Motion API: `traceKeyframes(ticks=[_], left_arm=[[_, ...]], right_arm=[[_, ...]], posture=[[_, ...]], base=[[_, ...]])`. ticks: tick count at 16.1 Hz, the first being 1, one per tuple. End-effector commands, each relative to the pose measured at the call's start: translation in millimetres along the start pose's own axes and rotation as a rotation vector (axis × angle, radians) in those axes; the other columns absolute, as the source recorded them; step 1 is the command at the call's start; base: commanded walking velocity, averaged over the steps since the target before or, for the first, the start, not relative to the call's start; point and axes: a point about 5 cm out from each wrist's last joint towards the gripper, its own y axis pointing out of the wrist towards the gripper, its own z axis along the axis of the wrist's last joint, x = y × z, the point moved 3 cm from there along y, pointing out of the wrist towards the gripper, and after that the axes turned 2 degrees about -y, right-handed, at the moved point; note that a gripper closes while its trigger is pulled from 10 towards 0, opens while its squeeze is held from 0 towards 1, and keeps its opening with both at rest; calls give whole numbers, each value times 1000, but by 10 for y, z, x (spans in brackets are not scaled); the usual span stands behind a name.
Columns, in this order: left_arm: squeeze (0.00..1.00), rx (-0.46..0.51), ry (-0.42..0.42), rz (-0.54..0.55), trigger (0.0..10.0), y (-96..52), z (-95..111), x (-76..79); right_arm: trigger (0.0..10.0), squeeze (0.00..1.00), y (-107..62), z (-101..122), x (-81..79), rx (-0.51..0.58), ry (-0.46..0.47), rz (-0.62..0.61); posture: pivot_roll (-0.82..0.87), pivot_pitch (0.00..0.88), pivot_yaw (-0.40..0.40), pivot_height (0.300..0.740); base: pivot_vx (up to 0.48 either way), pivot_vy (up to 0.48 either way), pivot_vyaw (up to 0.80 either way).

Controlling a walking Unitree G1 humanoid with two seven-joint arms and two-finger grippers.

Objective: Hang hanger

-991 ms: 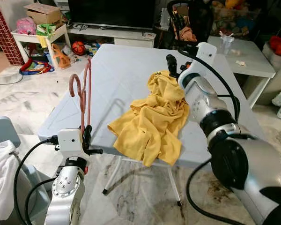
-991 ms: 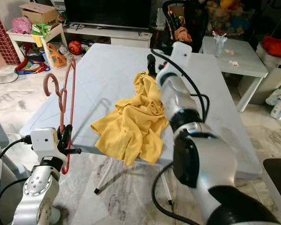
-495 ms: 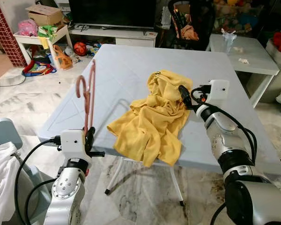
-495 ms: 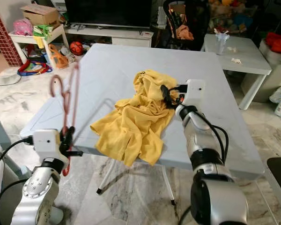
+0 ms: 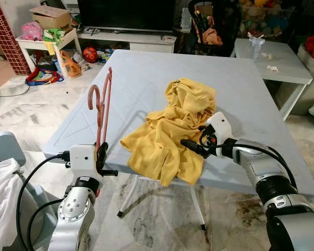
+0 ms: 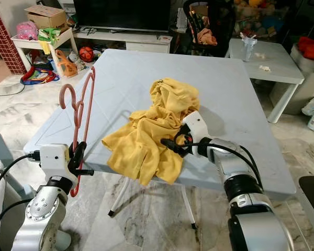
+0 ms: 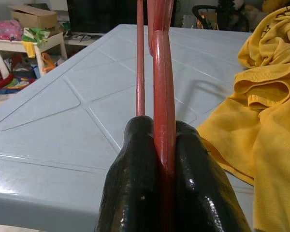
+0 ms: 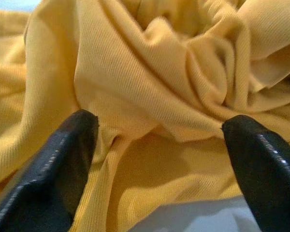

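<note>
Dropping from the table's 12 o'clock, the right gripper (image 8: 157, 140) now spreads wide against the crumpled yellow knit shirt (image 5: 172, 130) — ready to grab; the left gripper (image 7: 162, 145) clamps the upright red plastic hanger (image 5: 101, 107) at 9 o'clock.

Even, soft indoor light; head views sharp, wrist views blurred up close.

The pale table (image 5: 146, 78) is brightly and evenly lit, with no hard glare, only a mild sheen on the marble floor (image 5: 162, 219). The red hanger (image 5: 100, 107) throws a faint, diffuse shadow onto the tabletop beside it, and the yellow garment (image 5: 172, 130) casts a soft shadow at its near edge. The background near the television (image 5: 125, 13) is dimmer. In the left wrist view the black fingers (image 7: 135, 193) are close, slightly soft, with small highlights. In the right wrist view the fingertips (image 8: 63, 159) are out of focus while the cloth's weave is crisp.
</note>
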Motion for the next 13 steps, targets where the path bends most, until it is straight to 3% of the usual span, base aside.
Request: traceKeyframes(ticks=[1,7,8,9,13], left_arm=[[0,-39,6,-16,10000,-28,-71,24],[0,-44,12,-16,10000,-31,-58,12],[0,-45,11,-15,10000,-33,-60,12],[0,-45,11,-15,10000,-34,-60,11],[0,-50,8,-17,10000,-39,-69,12]], right_arm=[[0,0,42,-12,-85,-31,-25,19],[0,0,116,-77,-349,-67,-36,101],[4549,0,101,-49,-311,-66,-22,90],[10000,0,82,-10,-257,-58,-4,78],[10000,0,-52,128,-45,-47,30,79]], posture=[[29,0,-27,740],[36,0,-27,740],[37,0,-27,740],[36,0,-27,740],[35,0,-26,740]], base=[[0,0,0],[0,0,0],[0,0,0],[0,0,0],[0,0,0]])
